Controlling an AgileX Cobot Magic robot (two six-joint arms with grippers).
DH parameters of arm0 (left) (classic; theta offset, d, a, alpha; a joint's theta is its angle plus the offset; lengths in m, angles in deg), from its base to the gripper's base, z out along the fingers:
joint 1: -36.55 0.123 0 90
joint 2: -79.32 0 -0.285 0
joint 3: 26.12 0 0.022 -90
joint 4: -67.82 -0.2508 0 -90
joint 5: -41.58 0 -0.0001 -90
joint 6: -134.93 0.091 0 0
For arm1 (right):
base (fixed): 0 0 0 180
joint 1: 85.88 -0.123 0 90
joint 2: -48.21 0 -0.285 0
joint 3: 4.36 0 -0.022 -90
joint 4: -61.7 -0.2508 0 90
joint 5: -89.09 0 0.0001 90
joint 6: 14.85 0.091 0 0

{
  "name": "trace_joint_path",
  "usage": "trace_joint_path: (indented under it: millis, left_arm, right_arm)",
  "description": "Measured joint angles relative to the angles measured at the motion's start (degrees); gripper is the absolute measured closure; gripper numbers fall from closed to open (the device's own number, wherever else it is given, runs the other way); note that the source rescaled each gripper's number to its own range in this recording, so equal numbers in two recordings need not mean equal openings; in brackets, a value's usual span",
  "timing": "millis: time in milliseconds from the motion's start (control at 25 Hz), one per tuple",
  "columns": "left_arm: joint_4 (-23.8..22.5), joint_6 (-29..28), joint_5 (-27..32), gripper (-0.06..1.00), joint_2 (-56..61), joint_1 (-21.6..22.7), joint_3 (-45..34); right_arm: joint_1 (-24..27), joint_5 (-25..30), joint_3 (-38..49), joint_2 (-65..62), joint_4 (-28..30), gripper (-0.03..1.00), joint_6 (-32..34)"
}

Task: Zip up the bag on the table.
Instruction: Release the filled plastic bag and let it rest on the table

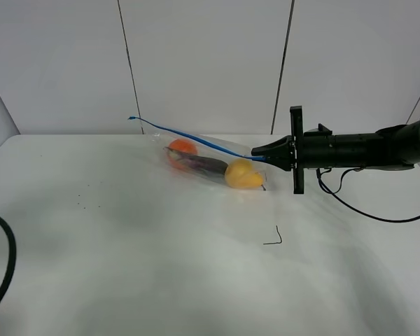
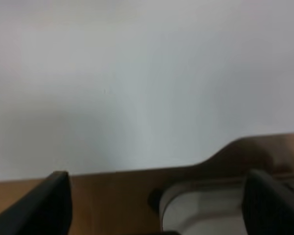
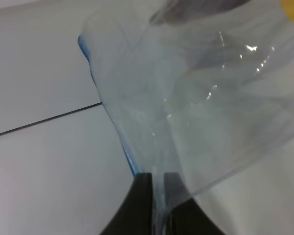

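Observation:
The clear bag (image 1: pixel 208 162) lies on the white table (image 1: pixel 126 245) at the back middle, holding an orange, a purple and a yellow piece of produce. Its blue zip strip (image 1: pixel 189 136) runs raised from the far left end to my right gripper (image 1: pixel 260 155). The right gripper is shut on the strip's right end. In the right wrist view the plastic (image 3: pixel 201 88) and the blue edge (image 3: pixel 129 161) run into the closed fingers (image 3: pixel 143 196). My left gripper (image 2: pixel 157 205) is open and empty at the table's edge, out of the exterior high view.
A thin black corner mark (image 1: pixel 274 240) lies in front of the bag. A black cable (image 1: pixel 7 259) curves in at the lower left. Another cable (image 1: pixel 364 210) hangs under the right arm. A wall with panel seams stands behind the table.

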Motion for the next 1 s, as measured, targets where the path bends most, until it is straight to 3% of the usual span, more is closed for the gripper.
trace_joint_path:
  millis: [200, 520, 800, 1000]
  left_arm:
    - [-0.2, 0.0, -0.3, -0.05, 5.7, 0.3, 0.0]
    - [-0.2, 0.0, -0.5, -0.05, 17.5, 10.4, -0.1]
    - [-0.2, 0.0, -0.4, -0.05, 29.2, 9.0, -0.3]
    - [-0.2, 0.1, -0.4, -0.05, 31.0, 7.3, -0.3]
  right_arm:
    - [0.0, 0.0, 0.0, 0.0, 0.0, 0.97, 0.0]
    - [0.0, 0.0, 0.0, 0.0, 0.0, 0.97, 0.0]
    - [0.0, 0.0, 0.0, 0.0, 0.0, 0.97, 0.0]
    - [0.0, 0.0, 0.0, 0.0, 0.0, 0.97, 0.2]
